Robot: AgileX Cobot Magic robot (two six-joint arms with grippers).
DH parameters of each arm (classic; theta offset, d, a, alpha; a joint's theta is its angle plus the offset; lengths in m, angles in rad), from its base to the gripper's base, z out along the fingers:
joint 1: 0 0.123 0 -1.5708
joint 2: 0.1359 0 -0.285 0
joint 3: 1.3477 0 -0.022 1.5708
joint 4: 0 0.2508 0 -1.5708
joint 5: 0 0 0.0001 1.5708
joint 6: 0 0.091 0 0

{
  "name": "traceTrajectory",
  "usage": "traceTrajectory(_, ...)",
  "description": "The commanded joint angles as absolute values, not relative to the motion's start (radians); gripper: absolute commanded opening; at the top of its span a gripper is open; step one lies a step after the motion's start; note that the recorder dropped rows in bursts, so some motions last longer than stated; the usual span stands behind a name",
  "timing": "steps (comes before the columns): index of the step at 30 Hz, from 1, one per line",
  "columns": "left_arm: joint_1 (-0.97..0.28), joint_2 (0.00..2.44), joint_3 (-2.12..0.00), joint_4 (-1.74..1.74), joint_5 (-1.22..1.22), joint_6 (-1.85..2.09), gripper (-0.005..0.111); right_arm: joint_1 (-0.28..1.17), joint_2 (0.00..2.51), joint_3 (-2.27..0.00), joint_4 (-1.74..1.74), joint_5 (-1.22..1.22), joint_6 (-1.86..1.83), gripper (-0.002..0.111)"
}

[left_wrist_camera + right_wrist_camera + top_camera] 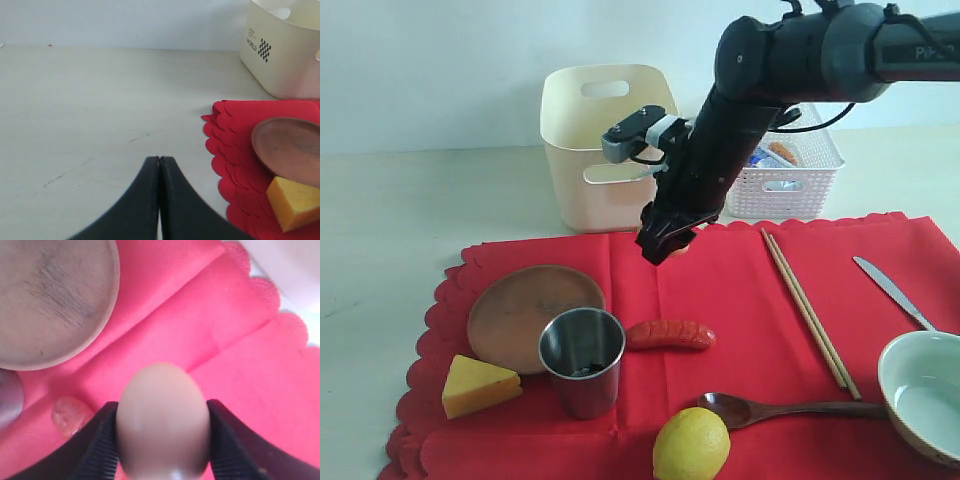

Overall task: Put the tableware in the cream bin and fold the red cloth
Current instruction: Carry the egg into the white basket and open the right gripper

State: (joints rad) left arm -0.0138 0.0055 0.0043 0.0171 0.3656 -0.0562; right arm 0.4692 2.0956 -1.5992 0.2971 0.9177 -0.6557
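Right claw (667, 243) grips an egg (162, 415) between its fingers, held above the red cloth (740, 300), probably to clear food away before folding. Left claw (159, 167) is pinched closed and empty, parked over bare table (100, 100) beside the cloth's edge. Nearest lie the spoon (790, 408), bowl (930, 395) and cup (582, 360). Behind them are the plate (520, 310), chopsticks (808, 310) and knife (892, 290), all on the cloth. Farthest back stands the cream bin (590, 190), handy for the tableware.

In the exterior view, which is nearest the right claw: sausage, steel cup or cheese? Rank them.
1. Sausage, just camera-side of the right gripper holding the egg.
2. Steel cup, further left.
3. Cheese, far left on the red cloth.
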Motion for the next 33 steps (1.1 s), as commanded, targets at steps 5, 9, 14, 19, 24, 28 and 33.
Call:
traceTrajectory(5,-0.020,0.000,0.000,0.015,0.351,-0.059,0.000,0.472,2.056,-1.601,0.265,0.945,-0.603,0.000)
traceTrajectory(9,-0.020,0.000,0.000,0.015,0.351,-0.059,0.000,0.463,2.056,-1.601,0.208,0.943,-0.546,0.000)
traceTrajectory(14,-0.020,0.000,0.000,0.015,0.351,-0.059,0.000,0.432,2.055,-1.601,0.204,0.895,-0.516,0.000)
traceTrajectory(19,-0.020,0.000,0.000,0.015,0.351,-0.059,0.000,0.401,2.055,-1.601,0.214,0.845,-0.501,0.000)
traceTrajectory(24,-0.020,0.000,0.000,0.015,0.351,-0.059,0.000,0.383,2.057,-1.601,0.233,0.831,-0.503,0.000)
traceTrajectory(28,-0.020,0.000,0.000,0.015,0.351,-0.059,0.000,0.381,2.058,-1.601,0.231,0.831,-0.503,0.000)
traceTrajectory(33,-0.020,0.000,0.000,0.015,0.351,-0.059,0.000,0.381,2.058,-1.601,0.234,0.835,-0.503,0.000)
